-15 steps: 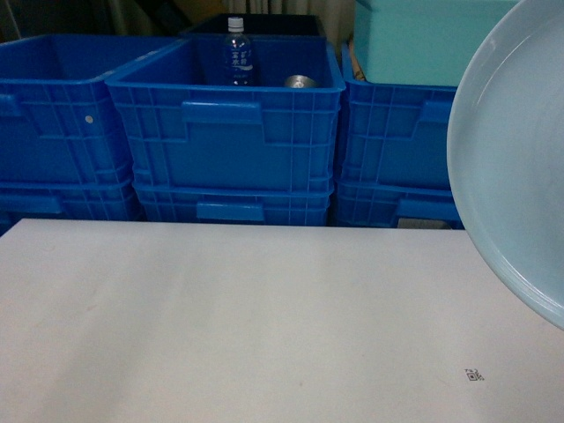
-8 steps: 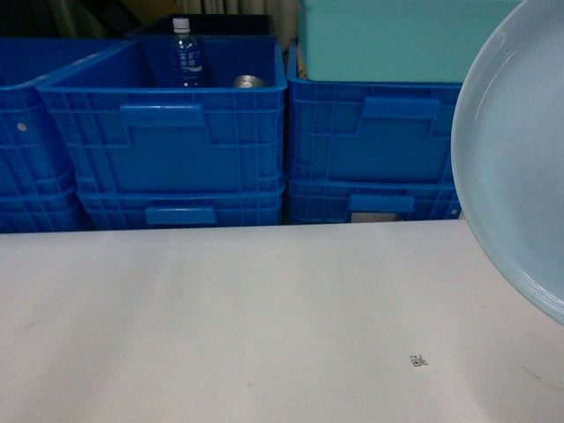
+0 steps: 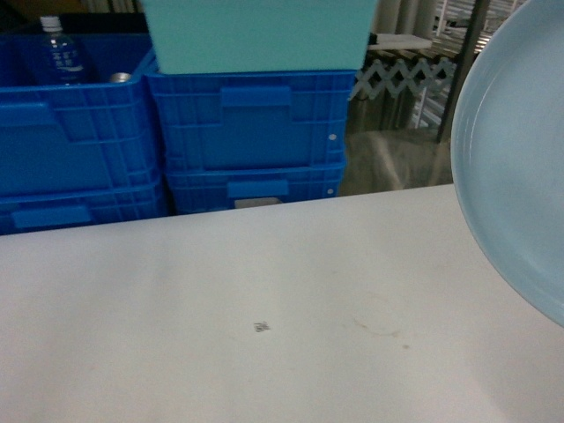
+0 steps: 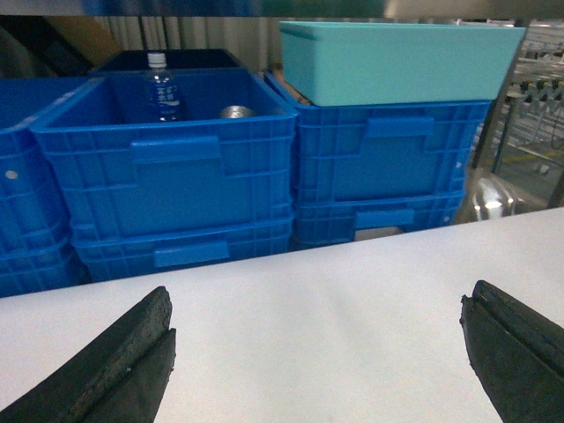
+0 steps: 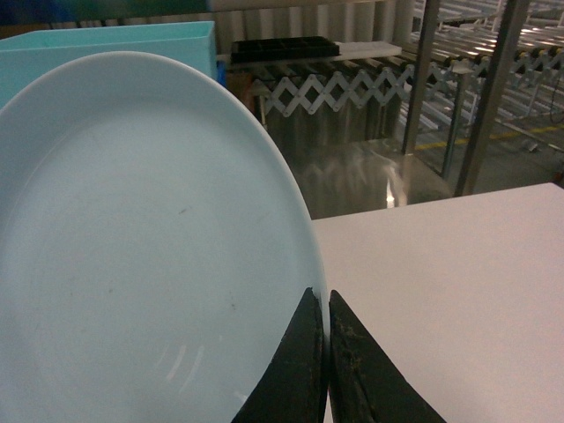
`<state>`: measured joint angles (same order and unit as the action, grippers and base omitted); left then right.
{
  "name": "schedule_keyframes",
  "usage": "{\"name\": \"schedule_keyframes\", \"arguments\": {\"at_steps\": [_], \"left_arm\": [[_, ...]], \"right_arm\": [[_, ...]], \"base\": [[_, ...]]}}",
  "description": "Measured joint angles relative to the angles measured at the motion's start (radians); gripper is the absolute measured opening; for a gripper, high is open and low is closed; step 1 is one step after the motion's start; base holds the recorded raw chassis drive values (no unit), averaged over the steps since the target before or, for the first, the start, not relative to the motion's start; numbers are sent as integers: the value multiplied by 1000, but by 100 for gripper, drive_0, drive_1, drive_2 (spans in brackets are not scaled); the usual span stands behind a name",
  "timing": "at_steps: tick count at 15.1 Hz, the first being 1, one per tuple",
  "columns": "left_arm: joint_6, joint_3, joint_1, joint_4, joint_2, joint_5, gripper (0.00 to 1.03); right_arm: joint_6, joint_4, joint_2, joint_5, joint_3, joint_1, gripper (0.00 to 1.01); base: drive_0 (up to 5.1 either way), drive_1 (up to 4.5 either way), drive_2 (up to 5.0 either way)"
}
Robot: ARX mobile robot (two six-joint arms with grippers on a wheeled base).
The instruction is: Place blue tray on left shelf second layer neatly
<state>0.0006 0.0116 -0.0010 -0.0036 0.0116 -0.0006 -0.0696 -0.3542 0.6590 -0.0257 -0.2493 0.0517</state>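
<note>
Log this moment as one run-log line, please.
right gripper: shut on blue tray rim, held off table | left gripper: open, empty | shelf placement: not yet done

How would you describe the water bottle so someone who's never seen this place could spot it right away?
Behind the white table stand stacks of dark-blue crates. Look into the open top crate just left of the stack carrying the turquoise box: the clear water bottle stands upright at its back. Its white cap and blue label distinguish it from the low silver can beside it.
</note>
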Motion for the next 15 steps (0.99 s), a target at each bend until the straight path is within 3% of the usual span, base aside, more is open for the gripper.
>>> {"name": "schedule_keyframes", "arguments": {"at_steps": [15], "left_arm": [[0, 0, 0, -1, 0, 0, 98]], "right_arm": [[0, -2, 0, 0, 0, 1, 2]], "base": [[-177, -177, -177]]}}
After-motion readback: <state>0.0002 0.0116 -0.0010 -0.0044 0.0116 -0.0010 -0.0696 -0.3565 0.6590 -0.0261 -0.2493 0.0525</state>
